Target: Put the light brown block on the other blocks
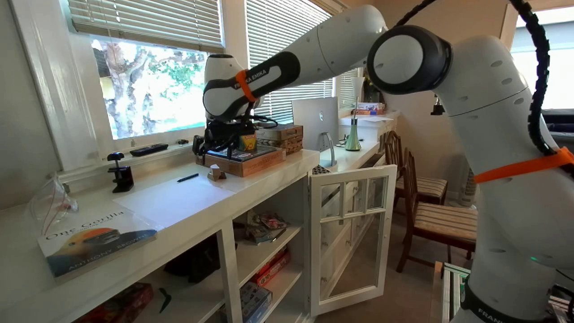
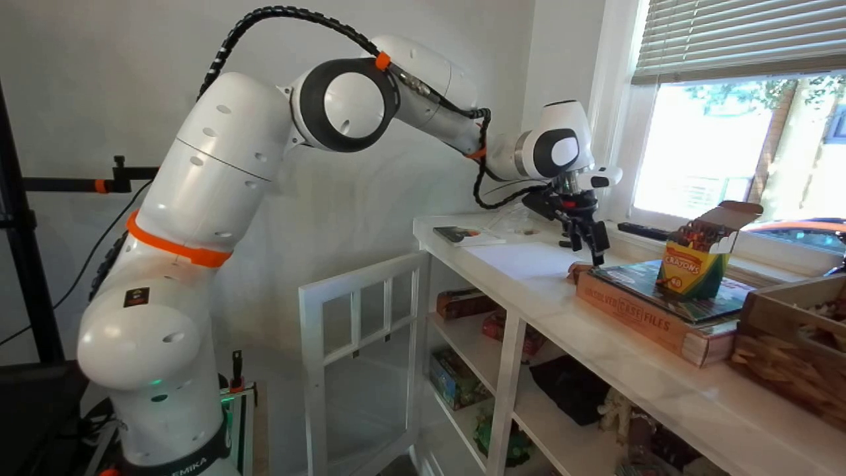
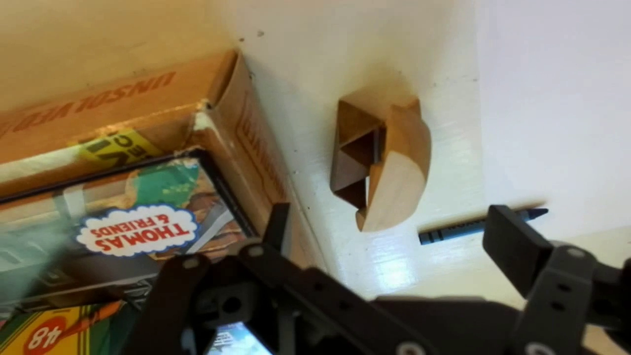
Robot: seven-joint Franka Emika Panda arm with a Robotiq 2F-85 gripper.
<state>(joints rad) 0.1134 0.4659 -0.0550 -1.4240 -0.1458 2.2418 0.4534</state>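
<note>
Hovering with fingers spread apart, the gripper [image 3: 392, 224] has the light brown block [image 3: 402, 186] and darker brown blocks [image 3: 348, 168] close together below it, where a crayon [image 3: 453, 231] also lies.

There's the arm [image 2: 264, 125], standing tall and bent at a high elbow [image 2: 353, 106]! From where I stand, the forearm [image 1: 316, 54] slopes down across the front edge of the counter [image 2: 615, 338]. The wrist [image 2: 562, 149] points the gripper [image 3: 394, 236] downward, and there it hangs, between front and back edges, fingers [image 3: 564, 283] spread wide apart, pads [image 3: 512, 241] facing each other.
</note>
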